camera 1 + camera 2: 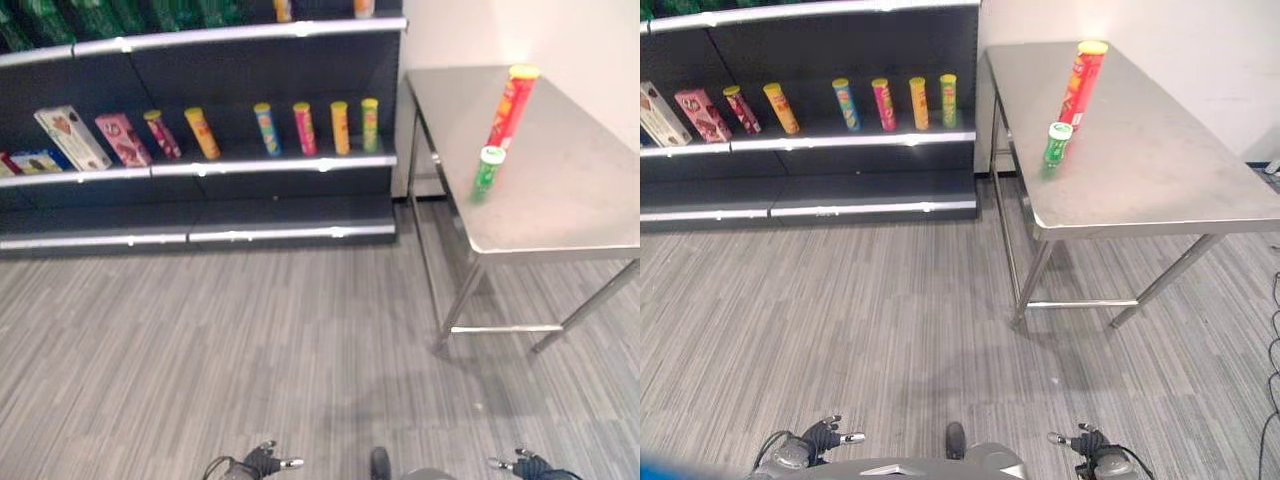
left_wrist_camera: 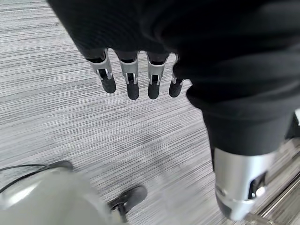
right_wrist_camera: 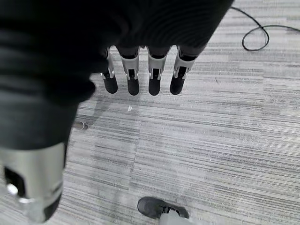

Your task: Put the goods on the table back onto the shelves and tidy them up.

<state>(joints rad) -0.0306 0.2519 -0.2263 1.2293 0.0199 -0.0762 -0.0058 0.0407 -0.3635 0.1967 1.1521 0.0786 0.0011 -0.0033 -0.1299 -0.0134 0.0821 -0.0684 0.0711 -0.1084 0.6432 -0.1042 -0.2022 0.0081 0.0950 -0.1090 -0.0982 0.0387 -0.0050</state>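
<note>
On the steel table (image 1: 560,190) at the right stand a tall red can with a yellow lid (image 1: 512,108) and a short green can with a white lid (image 1: 487,173), close together near the table's left edge. My left hand (image 1: 265,461) and right hand (image 1: 525,463) hang low over the floor at the bottom of the eye views, far from the table. Both hold nothing. The left hand's fingers (image 2: 132,79) point down at a slant over the carpet, and so do the right hand's fingers (image 3: 154,77).
A dark shelf unit (image 1: 200,165) stands at the back left. Its middle shelf holds several upright cans (image 1: 303,128) and some boxes (image 1: 72,138). Grey striped carpet lies between me and the shelves. The table's legs (image 1: 455,310) stand to the right.
</note>
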